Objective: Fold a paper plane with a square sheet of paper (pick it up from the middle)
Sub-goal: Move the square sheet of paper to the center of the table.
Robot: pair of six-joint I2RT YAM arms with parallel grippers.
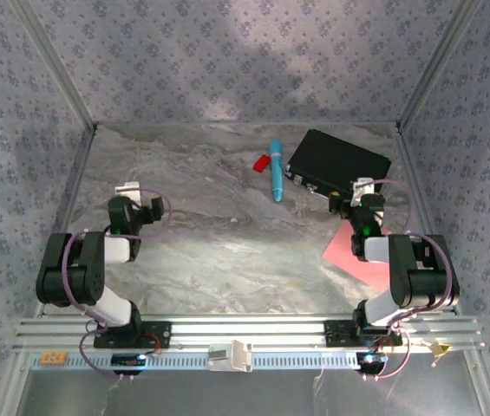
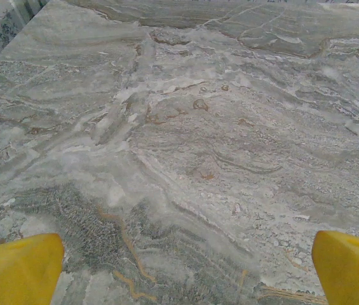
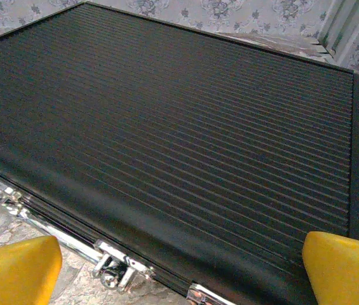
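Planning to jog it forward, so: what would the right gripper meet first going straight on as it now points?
Most likely the black case: its latched near edge lies just ahead of the open right gripper, though depth is unclear.

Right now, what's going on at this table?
Nothing is held yet. The left gripper and right gripper are both open. The paper lies flat and unfolded on the table, partly hidden by the right arm. The right gripper faces the case, and the left gripper faces bare table.
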